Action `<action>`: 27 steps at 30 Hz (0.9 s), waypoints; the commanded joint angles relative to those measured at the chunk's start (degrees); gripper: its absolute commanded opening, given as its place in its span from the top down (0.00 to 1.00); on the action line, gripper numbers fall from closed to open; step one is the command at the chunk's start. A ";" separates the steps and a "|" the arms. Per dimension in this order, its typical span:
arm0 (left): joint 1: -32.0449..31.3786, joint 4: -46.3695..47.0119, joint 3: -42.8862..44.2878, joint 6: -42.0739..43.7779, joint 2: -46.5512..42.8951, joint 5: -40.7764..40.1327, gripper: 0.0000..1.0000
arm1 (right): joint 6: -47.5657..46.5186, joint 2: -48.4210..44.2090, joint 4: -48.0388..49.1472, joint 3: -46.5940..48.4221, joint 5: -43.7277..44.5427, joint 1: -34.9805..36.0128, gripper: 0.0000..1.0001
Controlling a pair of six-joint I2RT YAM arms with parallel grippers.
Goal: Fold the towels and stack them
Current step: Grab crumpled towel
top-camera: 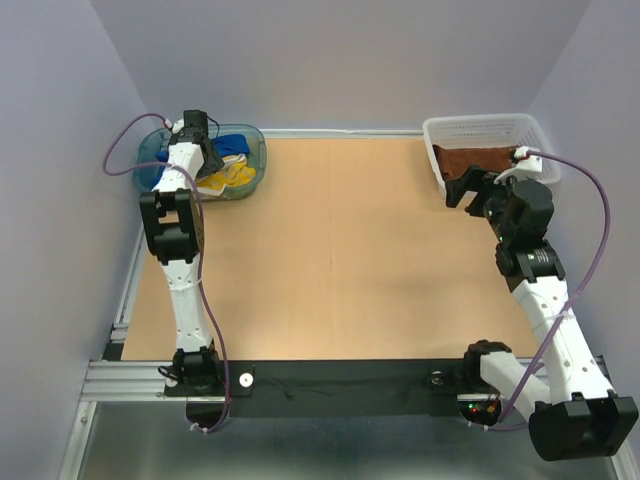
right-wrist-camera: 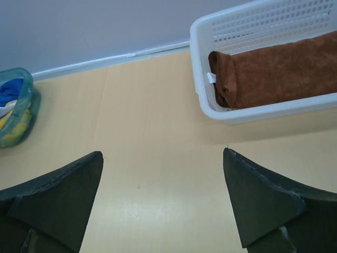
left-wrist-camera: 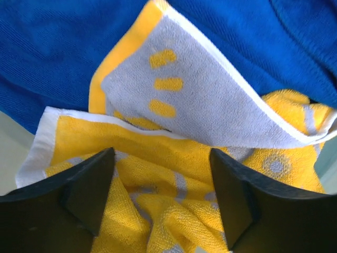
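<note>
My left gripper (left-wrist-camera: pixel 160 153) reaches down into the teal tub (top-camera: pixel 258 150), open, its two fingers astride a bunched fold of the yellow patterned towel (left-wrist-camera: pixel 174 174). A grey-white flap of that towel with yellow dashes lies just beyond the fingers. Behind it is the blue towel (left-wrist-camera: pixel 63 47). From above, yellow (top-camera: pixel 232 178) and blue (top-camera: pixel 234 142) cloth show beside the left wrist. The rust-brown towel (right-wrist-camera: pixel 279 68) lies folded in the white basket (right-wrist-camera: pixel 200 52). My right gripper (right-wrist-camera: pixel 162 153) hovers open over bare table just in front of that basket, holding nothing.
The tub (right-wrist-camera: pixel 29 105) sits at the table's far left corner and the basket (top-camera: pixel 480 125) at the far right corner. Wooden tabletop (top-camera: pixel 340 250) spreads between them. Grey walls close in the back and sides. A purple cable loops off each wrist.
</note>
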 commanded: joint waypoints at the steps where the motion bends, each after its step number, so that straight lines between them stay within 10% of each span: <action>1: 0.21 -1.96 -0.72 -0.40 0.15 1.37 0.23 | -1.58 -2.02 4.62 -0.81 1.66 0.80 0.00; 8: 0.21 0.48 -3.70 0.74 -2.91 3.49 0.85 | -2.28 -3.51 4.71 -0.99 1.39 0.97 0.00; 12: 0.21 2.25 -5.46 1.62 -6.17 4.01 1.00 | -2.02 -3.78 4.71 -1.08 0.87 0.97 0.00; 17: 0.12 3.13 -7.31 1.89 -10.03 7.44 0.96 | -2.02 -5.01 4.71 -1.43 0.87 1.06 0.00; 20: -0.23 3.92 -8.54 2.06 -12.32 9.37 0.60 | -2.20 -5.27 4.71 -1.78 1.04 0.97 0.00; 27: -2.34 3.92 -9.24 6.01 -12.51 13.42 0.28 | -2.46 -5.01 4.80 -2.13 1.48 1.41 0.00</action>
